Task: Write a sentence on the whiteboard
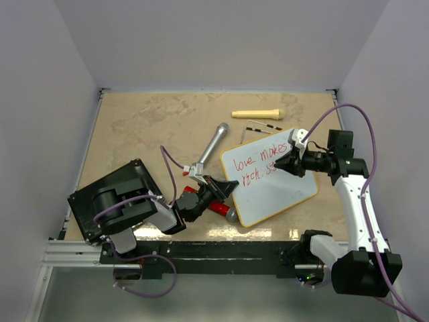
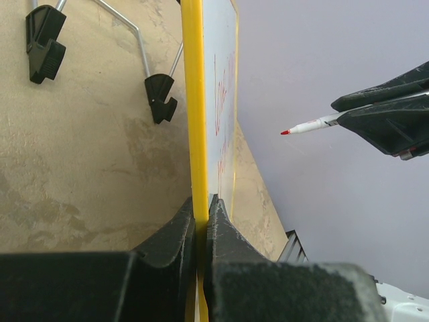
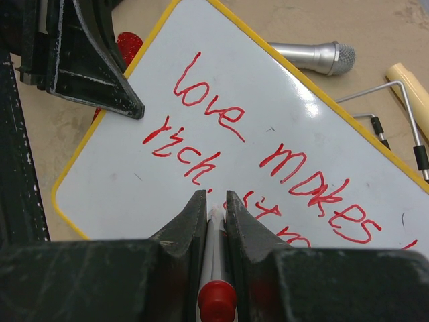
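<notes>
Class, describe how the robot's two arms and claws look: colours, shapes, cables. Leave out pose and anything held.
The right arm has white links with black joints; the left arm is mostly black with grey patches. A purple cable loops along each. The left claw and right claw each have two black, wedge-shaped, scuffed fingers tapering to tips.

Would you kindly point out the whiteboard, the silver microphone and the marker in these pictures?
whiteboard (image 1: 281, 191), top view, bare white surface.
silver microphone (image 1: 213, 145), top view, its handle.
marker (image 2: 311, 125), left wrist view, white barrel near tip.

Silver microphone (image 1: 213, 143), cream handle (image 1: 257, 113), red object (image 1: 218, 208) and black flat box (image 1: 129, 174) on tan tabletop (image 1: 147, 121).
</notes>
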